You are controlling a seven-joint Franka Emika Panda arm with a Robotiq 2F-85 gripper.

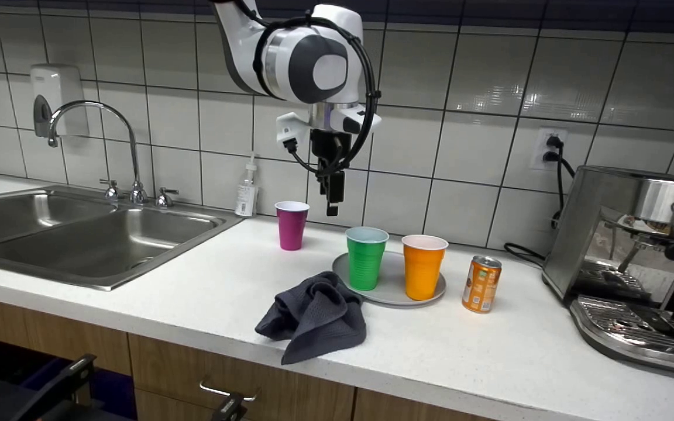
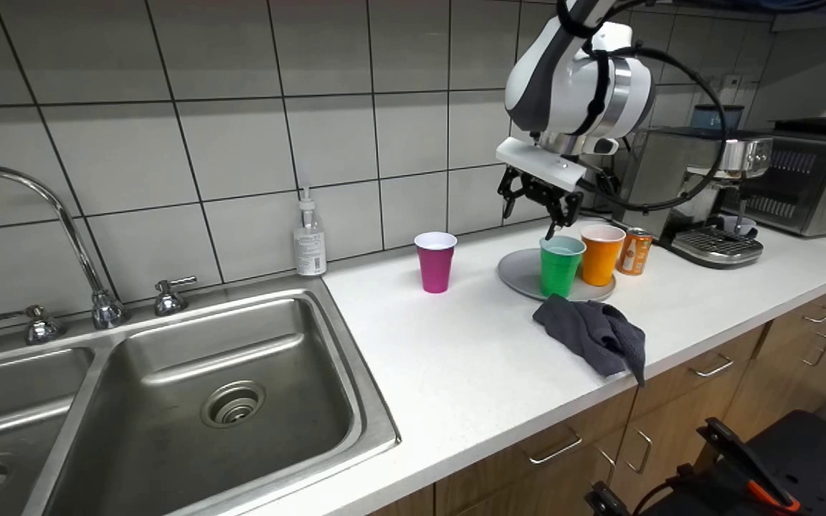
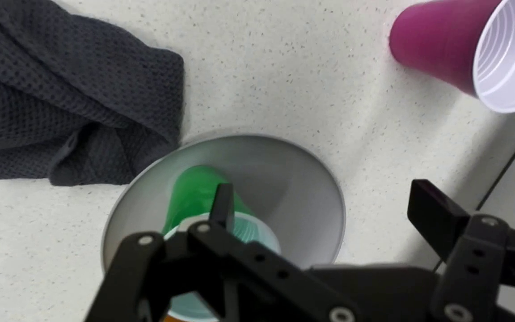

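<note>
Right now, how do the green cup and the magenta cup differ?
The green cup stands on the gray plate; the magenta cup stands directly on the counter. The green cup is pale blue-green inside, the magenta cup whitish. In the wrist view, the open tool partly hides the green cup but not the magenta cup. Both are upright and open-topped.

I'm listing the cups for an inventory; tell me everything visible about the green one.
The green cup looks like disposable plastic: open-topped, tapering toward its base, with a paler inside and ring-like ridges. It stands upright and off-centre on the grey plate. The orange cup stands beside it, apart. The gripper hangs above with open jaws, not holding it. Whether it contains anything cannot be told.
</note>
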